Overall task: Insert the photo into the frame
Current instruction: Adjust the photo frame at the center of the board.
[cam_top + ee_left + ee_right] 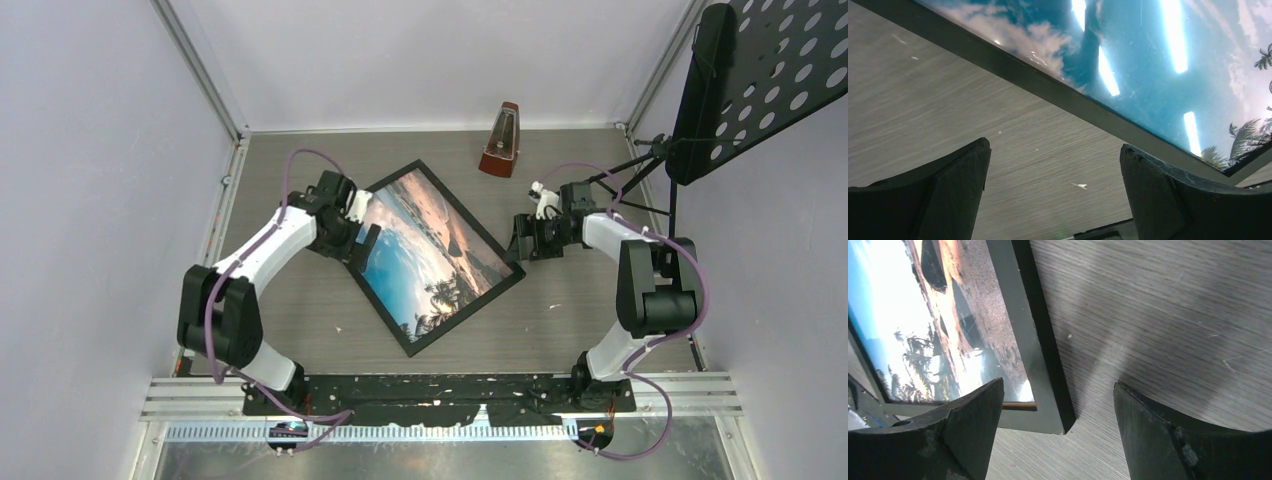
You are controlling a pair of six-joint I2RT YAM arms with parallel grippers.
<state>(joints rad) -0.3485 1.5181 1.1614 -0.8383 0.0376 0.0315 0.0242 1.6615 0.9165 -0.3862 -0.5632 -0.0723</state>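
Note:
The black frame [405, 344] lies flat and front up on the table, turned diagonally. The beach photo [425, 250] shows through its pane. My left gripper [362, 247] is open at the frame's left edge; in the left wrist view the frame border [1058, 90] and blue sky of the photo [1148, 55] lie just beyond my open fingers [960, 192]. My right gripper [522, 240] is open beside the frame's right corner [1060, 422], which sits between my spread fingers [1148, 435] with the photo [903, 335] at left. Neither gripper holds anything.
A brown metronome [501, 141] stands at the back of the table. A black perforated stand plate [765, 80] on a tripod rises at the right rear. Pale walls close in left, right and back.

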